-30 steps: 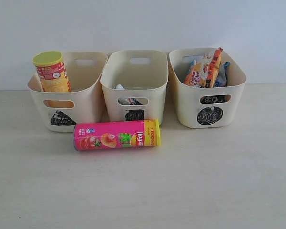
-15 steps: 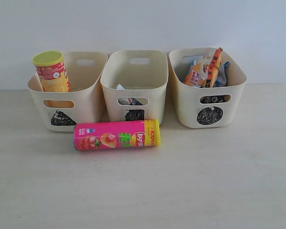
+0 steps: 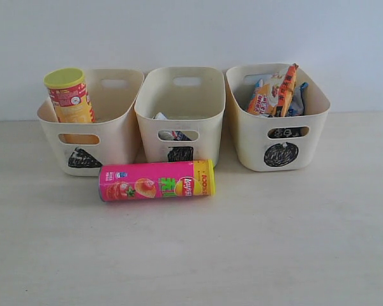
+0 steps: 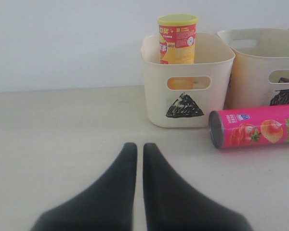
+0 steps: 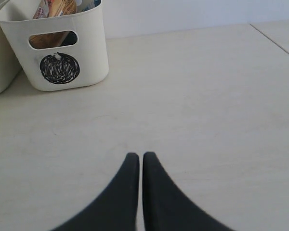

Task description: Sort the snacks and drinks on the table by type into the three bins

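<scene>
Three cream bins stand in a row at the back. The triangle bin (image 3: pixel 118 137) (image 4: pixel 154 103) holds the yellow chip tube (image 3: pixel 69 97) (image 4: pixel 177 38) upright. In the square bin (image 3: pixel 207 134) (image 4: pixel 248 77) a carton (image 3: pixel 172 134) shows through the handle. The circle bin (image 3: pixel 250 143) (image 5: pixel 91 53) holds the orange bag (image 3: pixel 276 91) and a blue bag (image 3: pixel 298 101). The pink chip tube (image 3: pixel 156 180) (image 4: pixel 255 127) lies on its side on the table before the square bin. My left gripper (image 4: pixel 140 145) is shut and empty, short of the triangle bin. My right gripper (image 5: pixel 140 155) is shut and empty over bare table.
A pale wooden table (image 3: pixel 242 248) runs to a white wall (image 3: pixel 191 32) behind the bins. A seam or table edge (image 5: pixel 274 41) shows in the right wrist view.
</scene>
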`<state>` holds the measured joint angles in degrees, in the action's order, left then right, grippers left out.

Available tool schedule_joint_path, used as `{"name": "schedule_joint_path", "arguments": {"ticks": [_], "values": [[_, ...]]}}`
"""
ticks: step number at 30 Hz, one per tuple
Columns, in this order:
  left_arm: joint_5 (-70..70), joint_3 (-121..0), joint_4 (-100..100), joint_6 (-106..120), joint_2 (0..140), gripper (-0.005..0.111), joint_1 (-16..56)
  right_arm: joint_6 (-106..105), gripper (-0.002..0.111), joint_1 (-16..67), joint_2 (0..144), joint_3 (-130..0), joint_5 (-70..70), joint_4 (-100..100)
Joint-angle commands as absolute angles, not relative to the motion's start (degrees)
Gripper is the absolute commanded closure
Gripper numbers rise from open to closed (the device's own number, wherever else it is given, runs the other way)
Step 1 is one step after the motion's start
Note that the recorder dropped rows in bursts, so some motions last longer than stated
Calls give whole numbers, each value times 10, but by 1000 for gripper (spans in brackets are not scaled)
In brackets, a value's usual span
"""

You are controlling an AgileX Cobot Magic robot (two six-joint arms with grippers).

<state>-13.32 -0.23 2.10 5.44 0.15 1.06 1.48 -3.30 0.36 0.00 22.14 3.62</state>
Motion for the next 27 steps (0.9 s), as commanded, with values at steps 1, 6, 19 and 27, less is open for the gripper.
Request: {"name": "schedule_joint_path", "arguments": {"ticks": [1, 6, 19, 27], "values": [[-130, 0, 23, 56, 0, 103, 12, 14, 108, -34, 0, 0, 217, 37], [-76, 0, 107, -17, 0, 103, 12, 14, 108, -34, 0, 0, 217, 37], [239, -32, 330, -147, 10, 103, 12, 14, 108, -34, 0, 0, 217, 37], [-33, -330, 0, -85, 246, 103, 12, 14, 108, -34, 0, 0, 217, 37]]}}
